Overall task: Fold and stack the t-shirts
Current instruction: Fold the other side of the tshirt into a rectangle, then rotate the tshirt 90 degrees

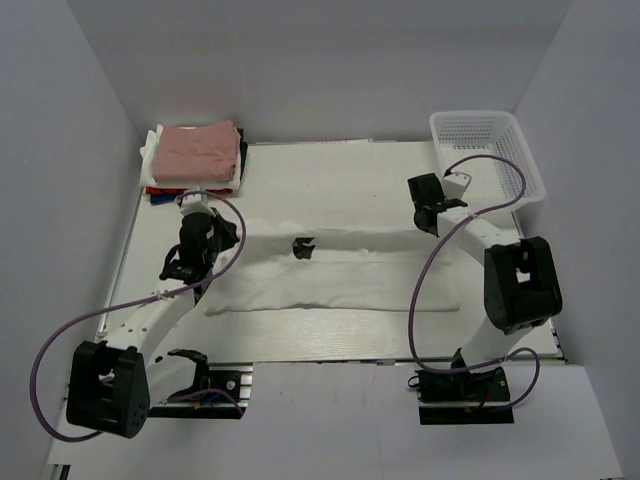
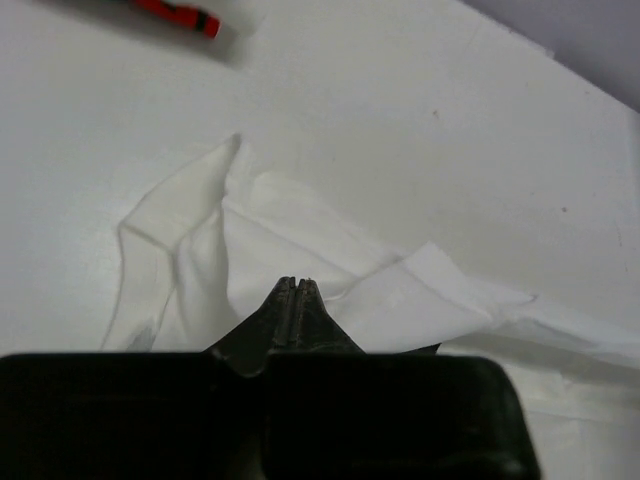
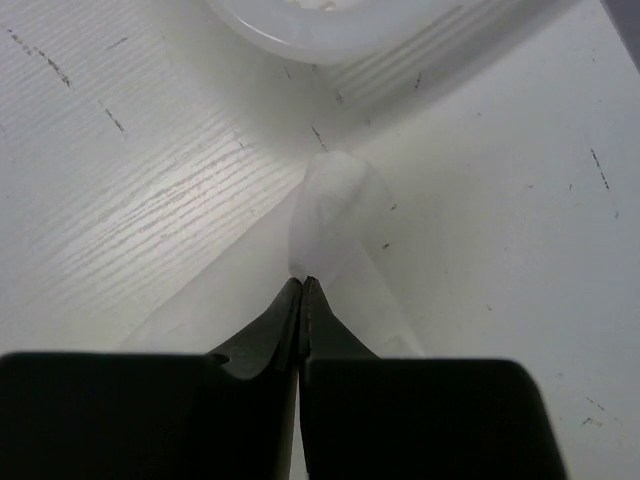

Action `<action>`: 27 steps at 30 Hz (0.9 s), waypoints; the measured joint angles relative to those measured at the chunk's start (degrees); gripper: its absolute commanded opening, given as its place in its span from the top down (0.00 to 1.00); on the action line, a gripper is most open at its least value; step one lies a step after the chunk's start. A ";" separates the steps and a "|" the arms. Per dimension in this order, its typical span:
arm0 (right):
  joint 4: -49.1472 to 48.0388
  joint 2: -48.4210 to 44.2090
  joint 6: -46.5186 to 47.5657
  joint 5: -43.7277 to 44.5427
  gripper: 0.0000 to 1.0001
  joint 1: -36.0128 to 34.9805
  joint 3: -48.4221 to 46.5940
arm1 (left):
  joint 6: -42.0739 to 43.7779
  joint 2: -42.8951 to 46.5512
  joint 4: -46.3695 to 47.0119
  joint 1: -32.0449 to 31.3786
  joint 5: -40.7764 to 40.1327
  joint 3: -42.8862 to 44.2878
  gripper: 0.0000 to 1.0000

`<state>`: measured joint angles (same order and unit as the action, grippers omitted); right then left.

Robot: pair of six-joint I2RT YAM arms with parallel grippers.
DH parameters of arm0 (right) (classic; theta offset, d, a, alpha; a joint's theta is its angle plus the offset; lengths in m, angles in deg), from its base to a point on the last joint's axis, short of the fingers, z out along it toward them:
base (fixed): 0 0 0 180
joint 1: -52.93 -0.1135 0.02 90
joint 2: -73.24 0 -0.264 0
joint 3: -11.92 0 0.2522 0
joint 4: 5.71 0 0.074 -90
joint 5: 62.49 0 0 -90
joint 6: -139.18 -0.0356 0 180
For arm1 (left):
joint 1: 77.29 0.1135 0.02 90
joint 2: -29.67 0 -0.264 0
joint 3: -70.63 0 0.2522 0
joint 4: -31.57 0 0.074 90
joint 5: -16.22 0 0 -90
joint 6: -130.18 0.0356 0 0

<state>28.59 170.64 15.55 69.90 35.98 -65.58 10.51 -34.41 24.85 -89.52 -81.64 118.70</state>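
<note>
The large white t-shirt (image 1: 340, 275) lies stretched across the middle of the table, with a bit of its black print (image 1: 302, 247) showing at a fold. My left gripper (image 1: 222, 238) is shut on the shirt's left end; in the left wrist view the cloth (image 2: 250, 230) fans out from the closed tips (image 2: 298, 283). My right gripper (image 1: 428, 222) is shut on the shirt's right end; in the right wrist view a pinch of cloth (image 3: 335, 205) bulges past the closed tips (image 3: 303, 282). The dusty-pink t-shirt (image 1: 200, 150) tops the folded stack at the back left.
The white mesh basket (image 1: 490, 150) stands at the back right, and its rim (image 3: 330, 25) shows just beyond my right gripper. The red edge of the stack (image 2: 180, 15) shows far off in the left wrist view. Grey walls enclose the table.
</note>
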 measured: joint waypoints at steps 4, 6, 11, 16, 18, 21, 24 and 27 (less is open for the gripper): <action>-1.84 -3.43 0.04 -1.01 1.00 0.00 4.15 | -4.26 3.50 -4.15 0.00 -1.44 -4.74 1.00; -2.25 -3.82 -0.11 -1.53 1.00 0.00 5.97 | -6.03 4.87 -6.05 0.00 -1.81 -6.64 1.00; -2.34 -3.85 -0.98 -3.82 0.80 0.00 10.38 | -9.40 8.13 -11.58 0.00 -1.49 -9.86 0.94; -0.04 -8.50 -2.34 -5.84 0.10 0.00 16.11 | -11.17 9.42 -22.38 0.00 1.38 -8.00 0.02; 1.95 -13.51 -1.95 -6.19 0.10 0.00 17.99 | -11.74 9.40 -27.89 0.00 3.43 -5.49 0.00; 3.23 -21.62 -1.49 -7.30 0.10 0.00 19.30 | -12.44 9.33 -33.64 0.00 6.32 -1.68 0.00; 0.68 -27.15 1.18 -12.17 0.10 0.04 20.33 | -12.57 8.11 -34.93 0.00 8.59 0.31 0.00; -5.97 -27.78 4.90 -21.51 0.10 0.00 21.29 | -12.02 3.56 -32.59 0.00 11.04 1.57 0.00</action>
<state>22.62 142.86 20.45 48.39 35.98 -44.30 -1.51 -30.85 -7.73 -89.52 -70.60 120.27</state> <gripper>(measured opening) 0.905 0.992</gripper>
